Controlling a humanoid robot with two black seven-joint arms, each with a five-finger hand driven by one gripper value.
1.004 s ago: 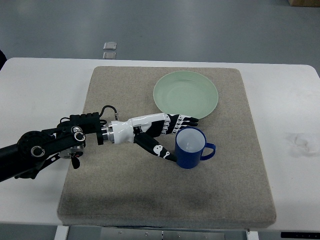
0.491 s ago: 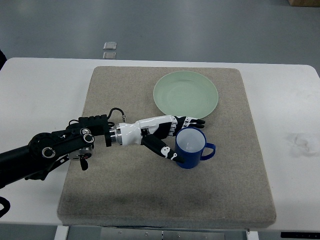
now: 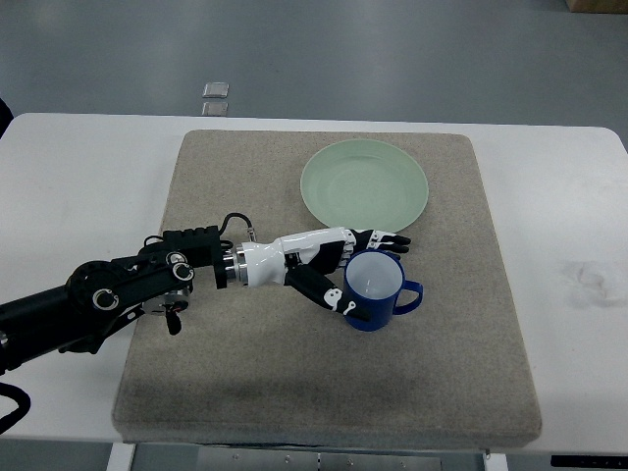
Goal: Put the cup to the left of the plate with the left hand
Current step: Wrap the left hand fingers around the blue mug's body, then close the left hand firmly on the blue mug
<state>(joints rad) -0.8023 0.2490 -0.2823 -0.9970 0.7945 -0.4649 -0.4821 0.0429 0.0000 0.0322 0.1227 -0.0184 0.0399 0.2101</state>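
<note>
Grey floor lies beyond a white table (image 3: 78,167), and a beige mat (image 3: 235,392) covers the table's middle. On the mat, right of centre, a blue cup (image 3: 375,292) stands upright, its white inside showing and its handle pointing right. It sits just near of a pale green plate (image 3: 364,186), close to the plate's near edge and slightly to its right, so it is not to the plate's left.

The left hand (image 3: 339,267) reaches in from the left and is at the cup's left side. Its upper fingers (image 3: 378,240) stretch along the far side of the rim, and its thumb (image 3: 329,294) presses the cup's near-left wall, but the hand is still open around the cup. The cup's base rests on the mat. The black forearm (image 3: 118,289) trails back to the left edge.

Two small grey squares (image 3: 216,98) lie on the floor beyond the table.
</note>
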